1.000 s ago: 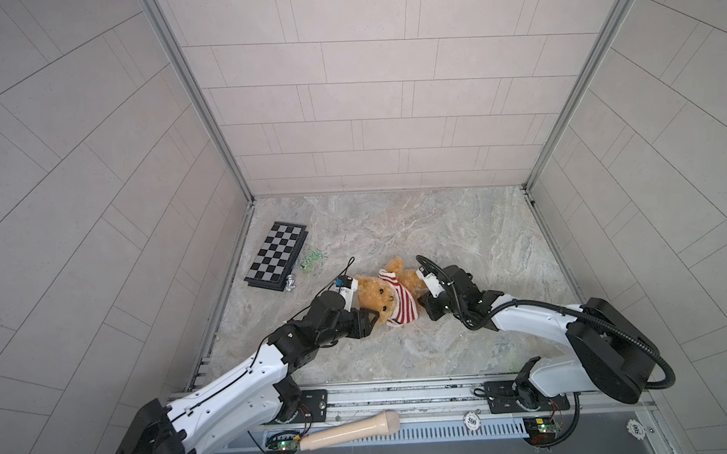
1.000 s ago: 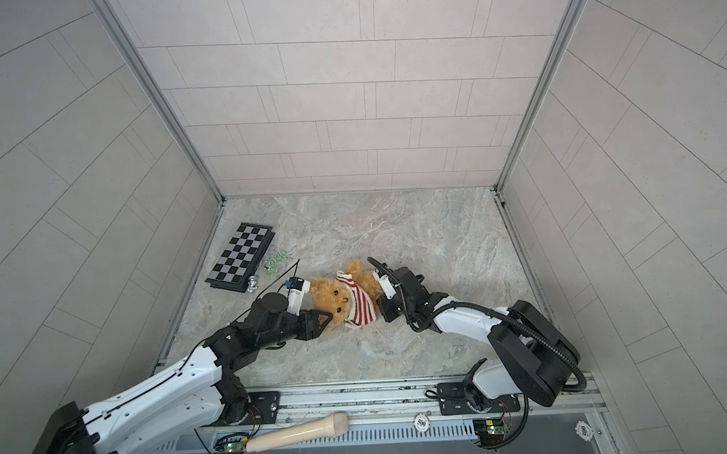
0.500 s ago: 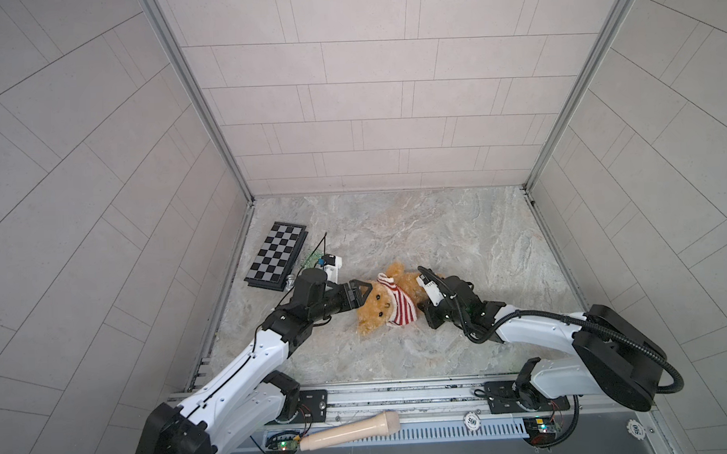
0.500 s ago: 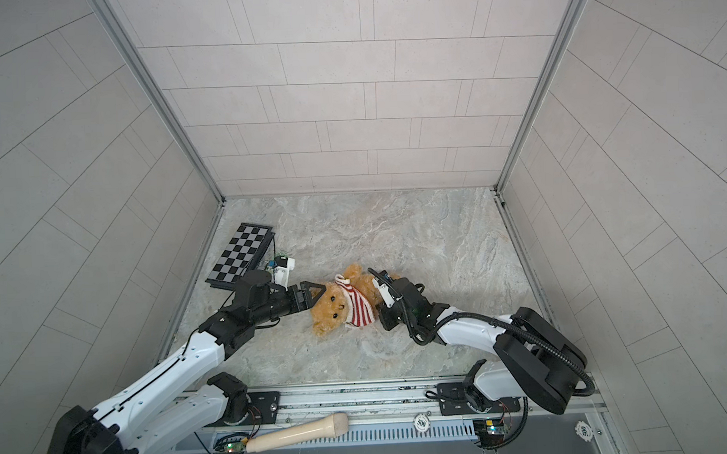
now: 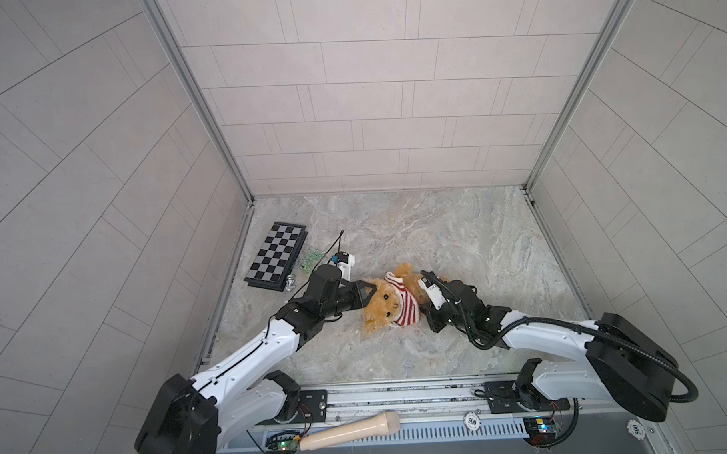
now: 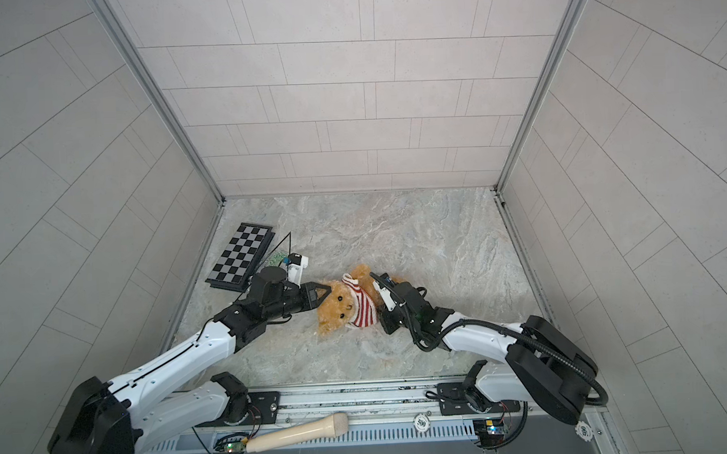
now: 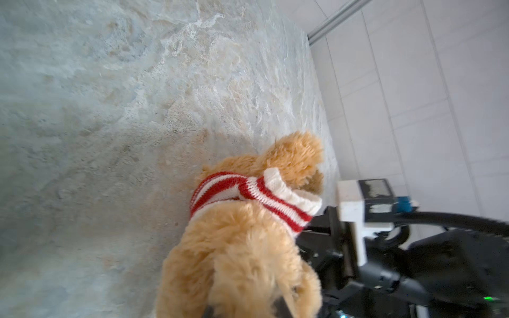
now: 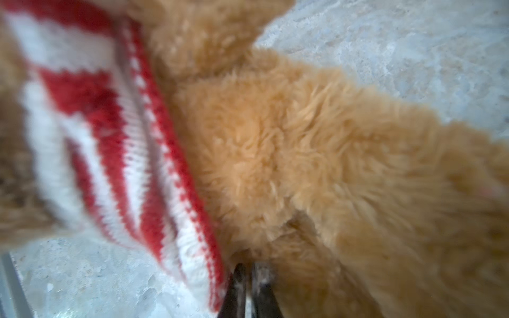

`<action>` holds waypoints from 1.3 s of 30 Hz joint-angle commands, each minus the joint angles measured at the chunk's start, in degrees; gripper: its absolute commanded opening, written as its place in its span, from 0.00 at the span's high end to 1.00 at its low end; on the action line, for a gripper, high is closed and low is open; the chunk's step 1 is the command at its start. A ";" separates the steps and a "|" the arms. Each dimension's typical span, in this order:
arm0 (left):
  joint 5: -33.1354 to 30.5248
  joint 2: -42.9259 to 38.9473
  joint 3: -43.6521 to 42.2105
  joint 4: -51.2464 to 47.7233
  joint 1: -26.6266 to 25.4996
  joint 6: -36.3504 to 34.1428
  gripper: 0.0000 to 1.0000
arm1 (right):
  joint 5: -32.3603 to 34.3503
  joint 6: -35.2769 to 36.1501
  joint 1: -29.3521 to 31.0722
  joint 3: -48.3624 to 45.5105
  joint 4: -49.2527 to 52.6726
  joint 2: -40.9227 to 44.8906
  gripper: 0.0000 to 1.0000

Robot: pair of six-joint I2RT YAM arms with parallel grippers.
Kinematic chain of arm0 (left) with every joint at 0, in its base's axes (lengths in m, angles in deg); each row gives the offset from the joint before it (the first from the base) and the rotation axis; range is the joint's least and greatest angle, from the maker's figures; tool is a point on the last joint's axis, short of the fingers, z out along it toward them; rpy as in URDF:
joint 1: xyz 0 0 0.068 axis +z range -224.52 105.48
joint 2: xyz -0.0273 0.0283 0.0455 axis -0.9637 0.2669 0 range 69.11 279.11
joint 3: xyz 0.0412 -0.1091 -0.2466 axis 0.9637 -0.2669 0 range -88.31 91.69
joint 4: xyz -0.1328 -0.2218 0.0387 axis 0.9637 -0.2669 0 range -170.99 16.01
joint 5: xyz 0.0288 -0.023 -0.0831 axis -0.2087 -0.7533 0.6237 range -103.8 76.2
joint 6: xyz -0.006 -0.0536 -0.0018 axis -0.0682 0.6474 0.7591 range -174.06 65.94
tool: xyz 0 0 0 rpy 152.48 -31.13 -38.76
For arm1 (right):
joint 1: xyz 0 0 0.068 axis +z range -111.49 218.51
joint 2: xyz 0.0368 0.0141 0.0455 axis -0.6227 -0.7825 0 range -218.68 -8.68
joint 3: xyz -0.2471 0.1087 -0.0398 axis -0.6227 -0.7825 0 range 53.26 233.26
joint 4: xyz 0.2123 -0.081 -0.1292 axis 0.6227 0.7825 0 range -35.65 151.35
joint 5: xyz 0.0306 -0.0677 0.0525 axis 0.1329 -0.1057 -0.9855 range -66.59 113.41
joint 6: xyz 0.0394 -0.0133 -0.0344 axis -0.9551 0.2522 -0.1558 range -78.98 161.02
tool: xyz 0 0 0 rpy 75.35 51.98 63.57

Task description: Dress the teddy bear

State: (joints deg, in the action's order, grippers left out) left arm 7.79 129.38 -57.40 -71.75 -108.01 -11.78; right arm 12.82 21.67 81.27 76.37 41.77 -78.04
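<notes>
In both top views I see the teddy bear (image 5: 383, 308) (image 6: 339, 310) lying on the marble table (image 5: 458, 241), near the front and a little left of the middle, with its head toward the left arm. The red-and-white sweater (image 5: 406, 307) (image 6: 364, 311) is bunched around its chest, and the lower body is covered by the right arm. The left gripper (image 5: 372, 293) (image 6: 326, 291) has its tips at the bear's ear, sunk into the fur, so I cannot tell whether they pinch it. The right gripper (image 5: 426, 316) sits at the sweater's lower edge. To the left, near the wall, a chessboard (image 5: 277, 256) lies with a small silver piece (image 5: 289, 284) at its front corner and something small and green (image 5: 311, 260) beside it. All three lie just behind the left arm. A beige handle (image 5: 348, 431) lies on the front rail. In the left wrist view the back of the bear's head fills the lower part. One paw comes out past a white cuff (image 7: 286, 190), and the black body of the right arm (image 7: 413, 261) blocks what is behind. In the right wrist view, which is blurred, the two fingers (image 8: 239, 278) are pressed almost together where the sweater hem meets the fur. I cannot tell which of the two they grip.
</notes>
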 commanded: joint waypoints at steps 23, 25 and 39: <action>-5.85 -5.17 4.88 1.67 -10.02 -29.45 1.00 | -2.93 -3.53 -1.37 5.45 10.44 17.06 0.69; -5.69 -5.03 5.01 1.63 -10.27 -29.62 1.00 | -3.60 -3.91 -1.32 4.97 9.29 15.50 0.69; -5.73 -4.35 4.92 1.80 -11.68 -29.25 1.00 | -9.32 -7.14 -1.10 5.01 -1.20 6.61 0.76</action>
State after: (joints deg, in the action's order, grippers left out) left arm 1.82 125.09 -54.16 -72.17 -119.05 -40.24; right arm 5.59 16.27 80.07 81.35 44.73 -70.79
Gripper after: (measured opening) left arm 0.083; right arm 0.242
